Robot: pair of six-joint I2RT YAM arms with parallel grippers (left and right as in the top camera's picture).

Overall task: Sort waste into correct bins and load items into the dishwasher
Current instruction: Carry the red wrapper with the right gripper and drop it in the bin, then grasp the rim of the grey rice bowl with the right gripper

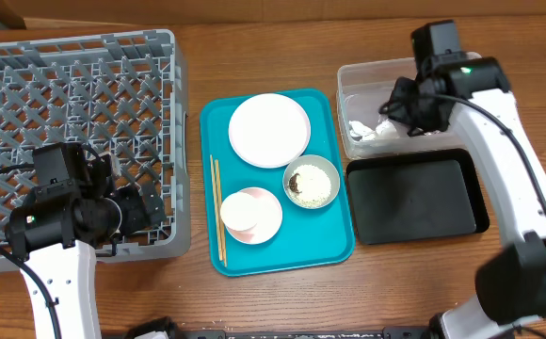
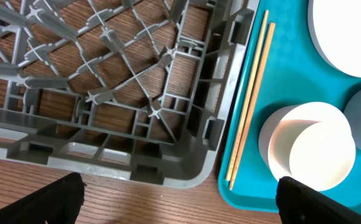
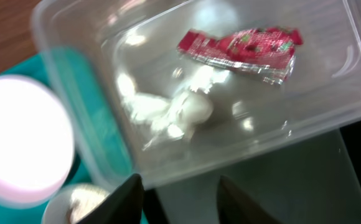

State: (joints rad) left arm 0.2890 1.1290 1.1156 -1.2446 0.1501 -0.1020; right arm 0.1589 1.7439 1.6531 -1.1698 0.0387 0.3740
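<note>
The grey dish rack is at the left. The white plate, the grey-green bowl with rice and a brown scrap, the pink bowl with the white cup, and the chopsticks lie on the teal tray. My right gripper is open and empty above the clear tub, which holds the red wrapper and the napkin. My left gripper is wide open and empty over the rack's near right corner.
The black tray sits just in front of the clear tub. The teal tray lies between the rack and the bins. In the left wrist view the chopsticks and cup lie right of the rack.
</note>
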